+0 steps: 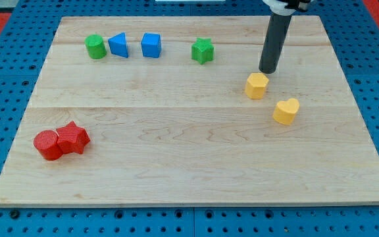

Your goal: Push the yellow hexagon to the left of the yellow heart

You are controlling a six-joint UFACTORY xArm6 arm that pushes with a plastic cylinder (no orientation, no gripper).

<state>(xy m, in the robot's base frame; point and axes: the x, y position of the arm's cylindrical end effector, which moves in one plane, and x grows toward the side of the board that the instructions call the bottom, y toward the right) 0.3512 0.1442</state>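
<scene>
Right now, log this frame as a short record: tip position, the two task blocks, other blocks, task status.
tip: my tip just above the yellow hexagon, toward the view's top
target: yellow heart, down-right of the hexagon, apart from it
top row: green cylinder, blue triangle, blue cube, green star
bottom left: two red blocks, touching
status: hexagon upper-left of heart

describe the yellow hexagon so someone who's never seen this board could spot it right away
Look to the right half of the wooden board, where a dark rod comes down from the view's top. The yellow hexagon sits just below and left of my tip. The only other yellow block, the yellow heart, lies lower right and has a notched top.
</scene>
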